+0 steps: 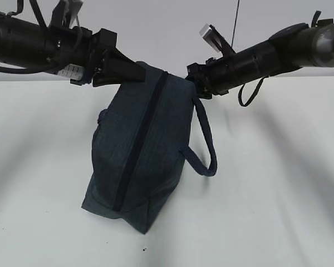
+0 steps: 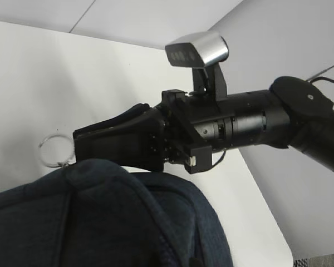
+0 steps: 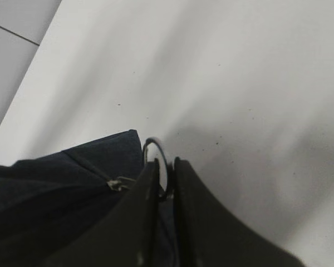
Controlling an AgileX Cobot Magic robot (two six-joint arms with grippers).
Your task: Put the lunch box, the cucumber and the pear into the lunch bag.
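Both grippers are holding the bag point(image 1: 139, 161) up: the right gripper point(image 3: 166, 172), nearly closed, is pinching the ring point(image 3: 156, 153), which may be slipping out, while the left gripper's point(image 1: 134, 71) closure is hidden.

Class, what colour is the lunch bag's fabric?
Dark navy blue, the lunch bag shows best in the exterior view.

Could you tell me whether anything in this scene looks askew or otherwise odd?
Yes: the lunch bag hangs tilted between both grippers, one lower corner at the table. The right gripper pinches the zipper's metal ring. The zipper looks shut; no lunch box, cucumber or pear shows.
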